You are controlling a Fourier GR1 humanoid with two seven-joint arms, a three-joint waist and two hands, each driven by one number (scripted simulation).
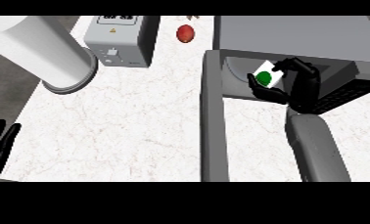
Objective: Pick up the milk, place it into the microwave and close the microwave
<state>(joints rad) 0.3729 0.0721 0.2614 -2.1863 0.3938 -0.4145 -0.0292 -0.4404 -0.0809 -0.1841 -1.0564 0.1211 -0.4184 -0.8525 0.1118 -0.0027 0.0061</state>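
White milk [265, 73] — right hand [302, 85]-held, inside microwave [289, 32]

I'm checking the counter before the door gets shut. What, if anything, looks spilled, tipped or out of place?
Nothing stands out. The right hand holds the milk tilted at the microwave opening, door swung open. No spill shows on the counter.

No text was legible; the grey boxy toaster [119, 39] at eleven o'clock bore a small yellow warning triangle and unreadable dark lettering.
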